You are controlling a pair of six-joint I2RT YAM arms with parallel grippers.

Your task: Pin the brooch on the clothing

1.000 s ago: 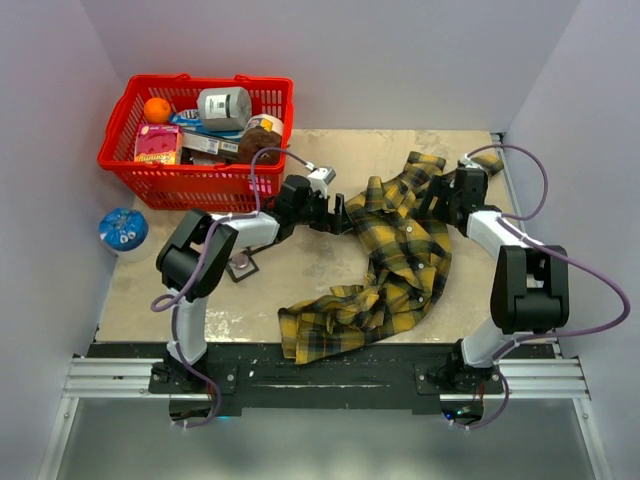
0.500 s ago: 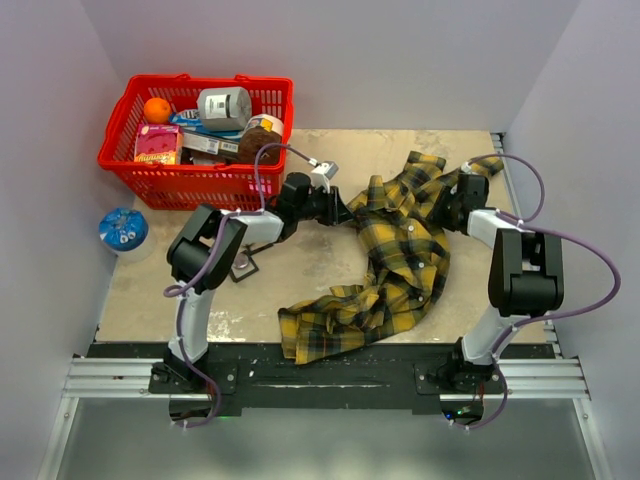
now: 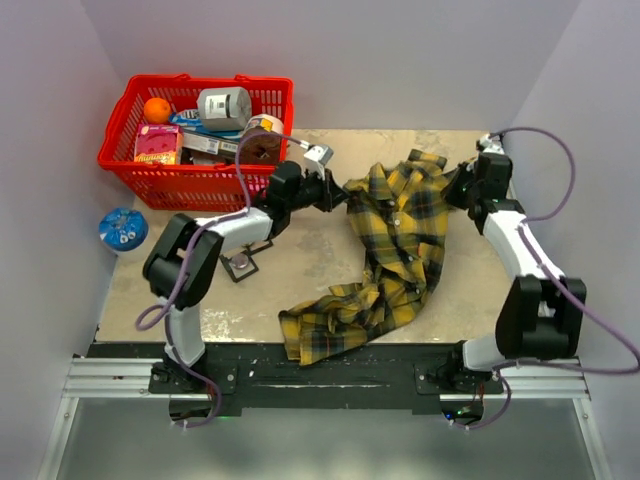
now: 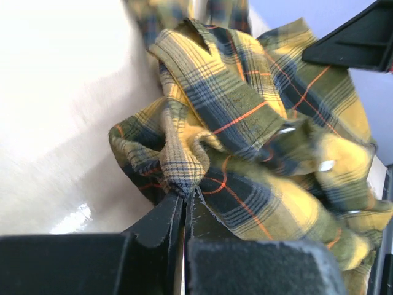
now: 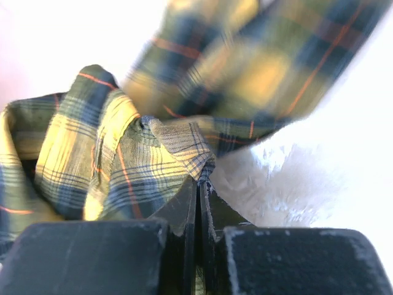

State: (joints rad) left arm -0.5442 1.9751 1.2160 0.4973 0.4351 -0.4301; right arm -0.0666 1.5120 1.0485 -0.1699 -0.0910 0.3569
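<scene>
Seen from above, a yellow-and-dark plaid shirt lay crumpled on a beige tabletop, filling the right half from about 1 o'clock down to 6 o'clock. Its upper part was stretched between the two arms.

The left gripper met the shirt's edge at about 10 o'clock of the cloth. In the left wrist view its jaws were clenched, pinching a small peaked fold of plaid (the cloth bunched up just above the fingertips). The right gripper met the shirt's opposite edge at about 2 o'clock. In its own wrist view it too was clamped tight on a corner of the fabric.

At the table's 10 o'clock corner stood a red plastic basket holding an orange, a grey cylinder, a dark-filled jar and a pink packet. A blue round object sat at 9 o'clock, on the table's edge. A small square item lay beside the left arm; what it was could not be made out.
</scene>
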